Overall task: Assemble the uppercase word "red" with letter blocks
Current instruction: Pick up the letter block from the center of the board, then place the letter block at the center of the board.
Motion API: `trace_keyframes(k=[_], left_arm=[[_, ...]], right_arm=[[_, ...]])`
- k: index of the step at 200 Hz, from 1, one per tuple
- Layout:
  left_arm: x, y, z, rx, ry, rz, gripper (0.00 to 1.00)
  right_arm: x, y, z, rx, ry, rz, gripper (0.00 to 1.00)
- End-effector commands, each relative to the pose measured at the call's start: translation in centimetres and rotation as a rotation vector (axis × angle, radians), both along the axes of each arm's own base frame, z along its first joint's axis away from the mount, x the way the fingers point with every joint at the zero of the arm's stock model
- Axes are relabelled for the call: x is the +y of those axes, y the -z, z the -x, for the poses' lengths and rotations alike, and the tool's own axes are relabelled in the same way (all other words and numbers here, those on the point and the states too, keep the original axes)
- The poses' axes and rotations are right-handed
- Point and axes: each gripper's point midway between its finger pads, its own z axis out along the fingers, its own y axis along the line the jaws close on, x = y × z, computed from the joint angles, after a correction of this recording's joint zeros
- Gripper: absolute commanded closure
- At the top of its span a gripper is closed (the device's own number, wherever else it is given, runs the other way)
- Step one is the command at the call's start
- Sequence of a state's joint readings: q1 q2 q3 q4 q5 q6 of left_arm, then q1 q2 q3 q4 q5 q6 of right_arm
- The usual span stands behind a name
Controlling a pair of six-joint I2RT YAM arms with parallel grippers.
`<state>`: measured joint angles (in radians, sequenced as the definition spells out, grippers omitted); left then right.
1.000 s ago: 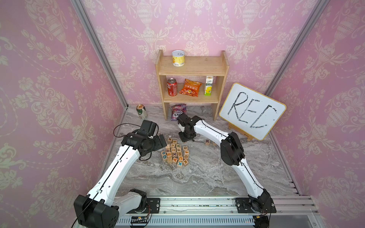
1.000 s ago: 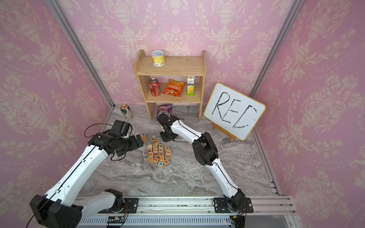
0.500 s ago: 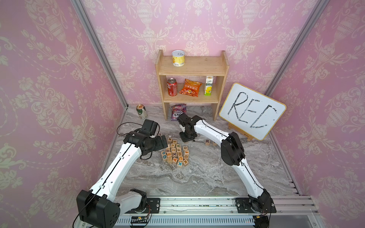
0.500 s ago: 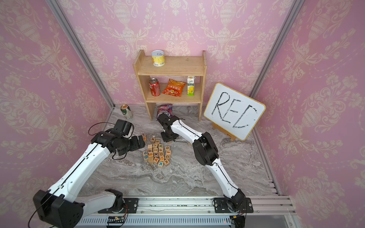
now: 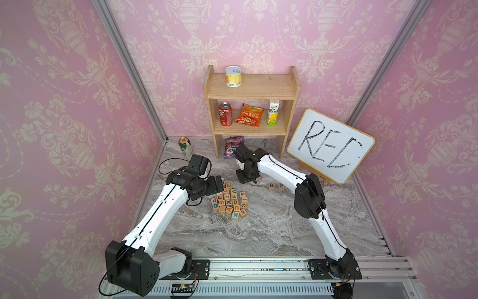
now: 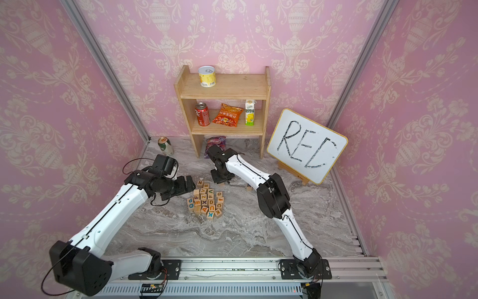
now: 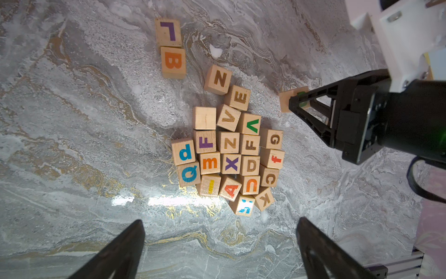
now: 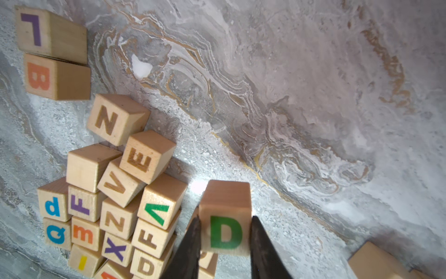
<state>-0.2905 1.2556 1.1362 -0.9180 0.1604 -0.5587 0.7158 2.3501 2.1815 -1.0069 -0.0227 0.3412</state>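
Observation:
My right gripper [image 8: 225, 233] is shut on a letter block with a green D [image 8: 225, 229], just off the far right edge of the pile of letter blocks [image 5: 230, 200]. In a top view that gripper [image 5: 247, 179] hides the block; the left wrist view shows the D block [image 7: 284, 100] in its fingers low over the table. Two blocks with purple R [image 5: 271, 185] and E [image 5: 281, 186] stand side by side to the right of it. My left gripper [image 7: 220, 224] is open and empty, at the pile's left side [image 5: 217, 185].
Two blocks, purple L [image 7: 168, 32] and orange B [image 7: 173, 61], lie apart from the pile. A whiteboard [image 5: 331, 147] stands at back right. The wooden shelf [image 5: 252, 88], a can [image 5: 185, 146] and a snack bag [image 5: 232, 146] line the back wall.
My left arm has shifted a little to the right, closer to the pile, gripper still open. The right gripper has risen a little and stays shut on the D block.

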Motion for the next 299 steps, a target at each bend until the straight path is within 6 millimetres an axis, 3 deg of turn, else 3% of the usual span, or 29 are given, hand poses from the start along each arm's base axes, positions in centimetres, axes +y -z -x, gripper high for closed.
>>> trace_keyframes(k=[1, 64, 181, 299], left_arm=[[-1.9, -1.0, -0.7, -0.04, 0.082, 0.038, 0.02], [-6.6, -1.4, -1.9, -0.104, 0.265, 0.04, 0.01], [-13.5, -1.3, -3.8, -0.169, 0.437, 0.111, 0.01], [-19.8, -0.4, -4.8, -0.183, 0.575, 0.166, 0.01]], right_arm=[[-1.0, -2.2, 0.7, -0.02, 0.025, 0.009, 0.91], [-2.9, -4.1, 1.7, -0.028, 0.058, -0.009, 0.92], [-7.8, -6.6, 2.3, -0.038, 0.128, -0.032, 0.92], [-14.3, -6.2, 3.2, -0.057, 0.237, 0.021, 0.92]])
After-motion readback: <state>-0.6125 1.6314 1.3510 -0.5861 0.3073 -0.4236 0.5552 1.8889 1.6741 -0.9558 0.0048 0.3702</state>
